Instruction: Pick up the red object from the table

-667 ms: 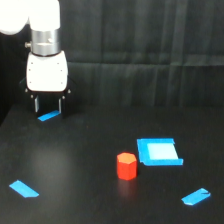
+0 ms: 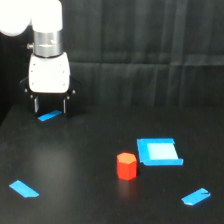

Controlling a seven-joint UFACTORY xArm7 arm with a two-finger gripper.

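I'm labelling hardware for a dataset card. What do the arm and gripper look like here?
The arm is glossy white with rounded housings, joined by a silver-grey metal cylindrical wrist section. Below it sits a boxy white gripper body with rounded corners. The gripper ends in two thin dark fingers, with small black fittings at the sides. No cables or markings are discernible.
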